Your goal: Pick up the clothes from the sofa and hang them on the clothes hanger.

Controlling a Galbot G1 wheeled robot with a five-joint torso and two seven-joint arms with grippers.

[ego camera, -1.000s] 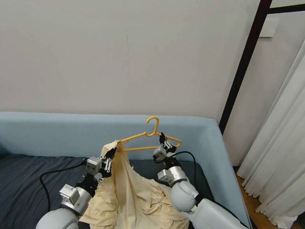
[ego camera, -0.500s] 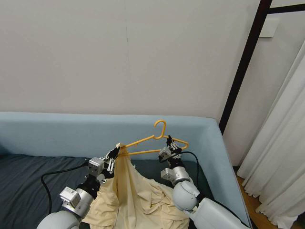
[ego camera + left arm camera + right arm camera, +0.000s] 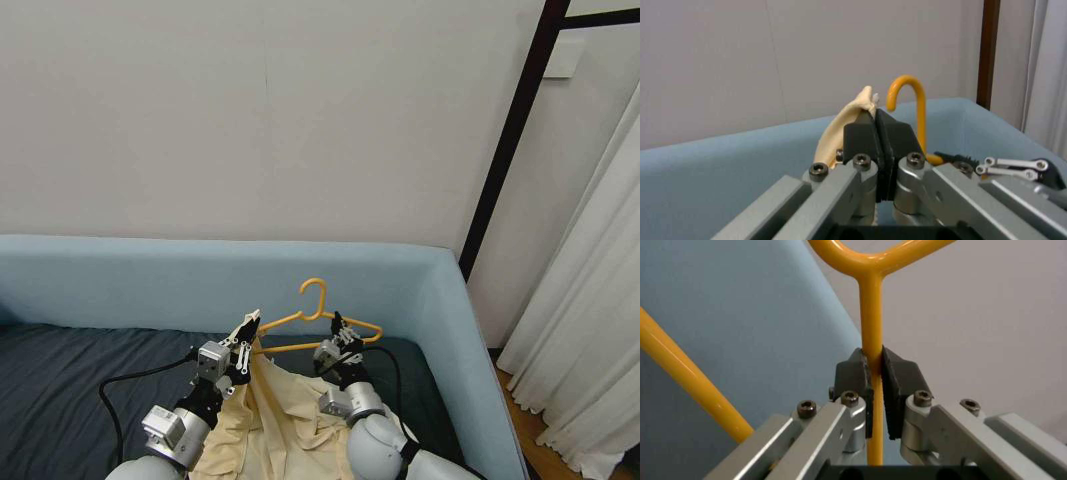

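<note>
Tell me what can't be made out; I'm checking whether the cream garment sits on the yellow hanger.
Head view: the left end of the yellow plastic hanger, hidden by the cream fabric garment and the left gripper.
Head view: the garment's lower part, cut off by the bottom edge.
Right wrist view: hanger ends, cut off beyond the right gripper.

Yellow hanger (image 3: 870, 315), cream garment (image 3: 275, 420), pale blue sofa (image 3: 120, 280), navy seat (image 3: 60, 380)

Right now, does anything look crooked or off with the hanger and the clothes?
Yes. The cream garment hangs from just one end of the orange hanger, pinched there by the left end effector, the rest heaped on the sofa. The right end effector clamps the hanger's bar.
</note>
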